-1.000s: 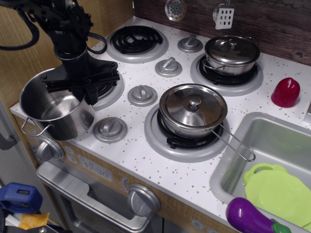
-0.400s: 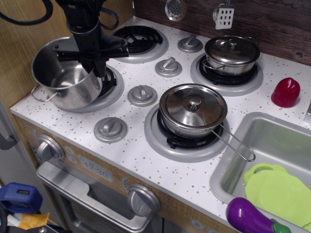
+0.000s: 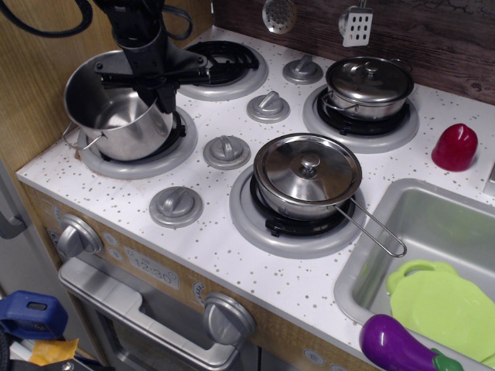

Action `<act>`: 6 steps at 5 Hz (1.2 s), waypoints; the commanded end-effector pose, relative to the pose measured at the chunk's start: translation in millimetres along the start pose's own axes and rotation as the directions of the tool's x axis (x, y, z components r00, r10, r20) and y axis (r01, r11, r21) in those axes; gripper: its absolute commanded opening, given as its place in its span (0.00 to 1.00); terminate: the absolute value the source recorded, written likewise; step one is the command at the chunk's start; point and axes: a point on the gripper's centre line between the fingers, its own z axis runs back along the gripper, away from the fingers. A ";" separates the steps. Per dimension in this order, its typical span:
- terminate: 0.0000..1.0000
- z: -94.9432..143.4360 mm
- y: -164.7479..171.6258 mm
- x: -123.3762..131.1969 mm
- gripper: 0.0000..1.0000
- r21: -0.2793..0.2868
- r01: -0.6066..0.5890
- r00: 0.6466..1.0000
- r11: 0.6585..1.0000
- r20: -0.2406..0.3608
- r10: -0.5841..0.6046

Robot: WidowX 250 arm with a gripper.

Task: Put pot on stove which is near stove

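Right now I see the tall, lidless shiny stainless-steel pot (image 3: 116,108) sitting over the near-left round burner with a grey ring (image 3: 135,147), tilted a bit toward the left edge, wire loop handle sticking out at front-left. My black gripper (image 3: 158,77) comes down from above and is pinched onto the pot's right rim, one finger inside, one outside. Can't tell whether the pot's base is fully down on the black coil or just above it.

Behind it, the second round burner with a black spiral coil (image 3: 220,66) is bare. Grey toy knobs (image 3: 227,151) sit between the burners. To the right, a lidded long-handled steel saucepan (image 3: 308,175) is on a cross-grate burner, and a shallower lidded steel pot (image 3: 368,85) is on the back-right one. A red plastic piece (image 3: 455,147) is on the speckled white countertop (image 3: 232,255). The grey sink (image 3: 418,224) holds a green plate (image 3: 442,305), and a purple toy eggplant (image 3: 394,346) lies on its front edge.
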 end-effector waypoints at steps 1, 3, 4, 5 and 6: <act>0.00 3.6 2.4 18.4 1.00 0.000 0.040 0.996 0.999 0.078 -0.040; 0.00 0.2 5.9 20.4 1.00 -0.036 0.041 0.997 0.999 0.071 -0.038; 0.00 0.2 5.9 20.4 1.00 -0.036 0.041 0.997 0.999 0.071 -0.038; 0.00 0.2 5.9 20.4 1.00 -0.036 0.041 0.997 0.999 0.071 -0.038; 0.00 0.2 5.9 20.4 1.00 -0.036 0.041 0.997 0.999 0.071 -0.038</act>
